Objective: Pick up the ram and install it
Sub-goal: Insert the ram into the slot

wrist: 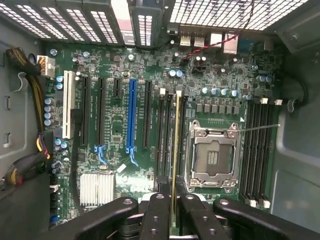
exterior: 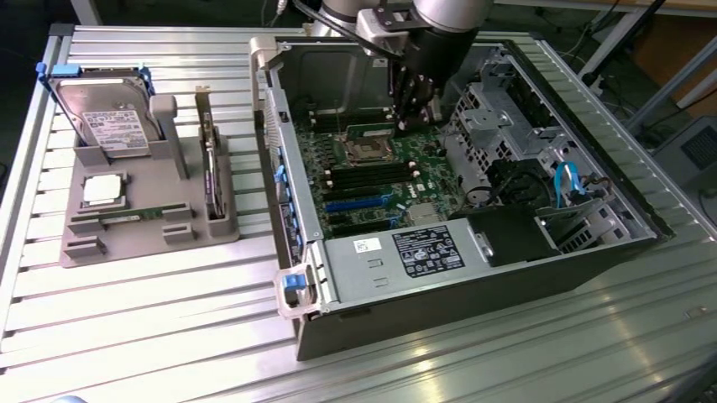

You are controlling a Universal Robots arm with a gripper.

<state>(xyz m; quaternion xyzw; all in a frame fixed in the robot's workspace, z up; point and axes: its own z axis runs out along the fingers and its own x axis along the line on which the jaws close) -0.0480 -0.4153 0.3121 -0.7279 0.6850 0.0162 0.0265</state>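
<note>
Two black fingers [wrist: 156, 220] of the gripper [wrist: 174, 215] clamp the ram [wrist: 176, 145] edge-on, lined up along the black memory slots [wrist: 162, 135] just beside the empty CPU socket [wrist: 212, 157], on the motherboard [wrist: 120, 130] inside the open computer case [exterior: 336, 277] on the slatted table [exterior: 134, 319].

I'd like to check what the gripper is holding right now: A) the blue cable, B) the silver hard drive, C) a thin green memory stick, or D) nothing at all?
C: the gripper is shut on the memory stick, seen edge-on in line with the slots beside the processor socket, while the hard drive lies on the grey tray.
</note>
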